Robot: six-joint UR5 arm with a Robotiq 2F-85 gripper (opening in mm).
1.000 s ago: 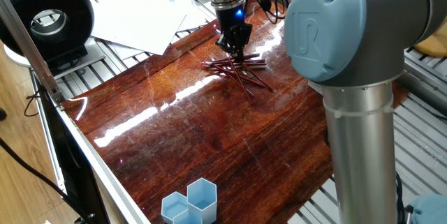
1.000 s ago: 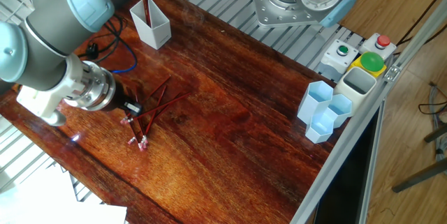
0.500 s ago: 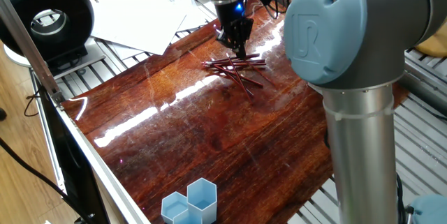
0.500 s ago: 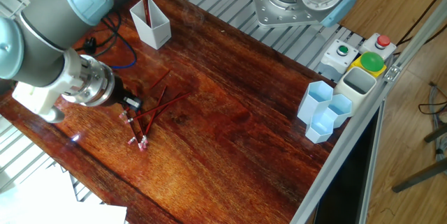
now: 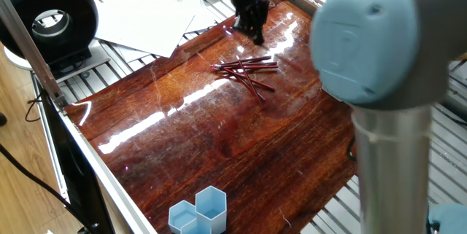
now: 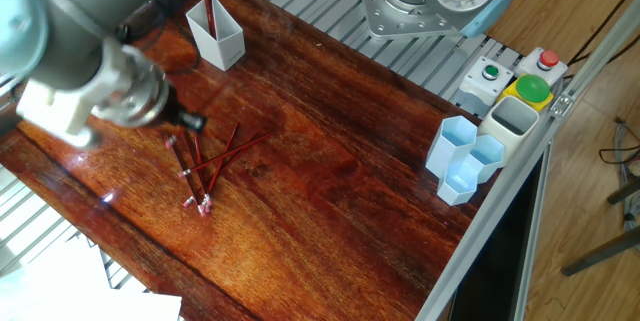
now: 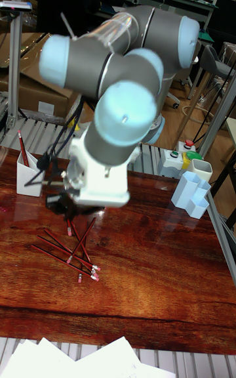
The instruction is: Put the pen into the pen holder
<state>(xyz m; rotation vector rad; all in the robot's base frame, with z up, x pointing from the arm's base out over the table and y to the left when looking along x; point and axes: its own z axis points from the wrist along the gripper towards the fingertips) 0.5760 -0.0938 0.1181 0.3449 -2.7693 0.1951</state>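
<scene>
Several dark red pens [image 5: 248,70] lie crossed in a pile on the wooden table; the pile also shows in the other fixed view [image 6: 205,166] and the tall view [image 7: 75,253]. My gripper [image 5: 254,31] hangs above the far edge of the pile, off the table, with its dark fingers drawn together. It looks shut on one thin pen, though blur hides the contact. The white pen holder [image 6: 217,36] stands at the table's far corner with one red pen upright in it, and shows at the left of the tall view [image 7: 27,178].
Light blue hexagonal cups [image 6: 465,156] stand at the table's edge, seen from the other side too [image 5: 198,212]. A button box [image 6: 520,86] sits behind them. White paper sheets [image 5: 149,19] lie beside the table. The arm's large joint [image 5: 379,37] blocks the right.
The gripper closed over the pile, then rose almost straight up. The pile looks barely disturbed.
</scene>
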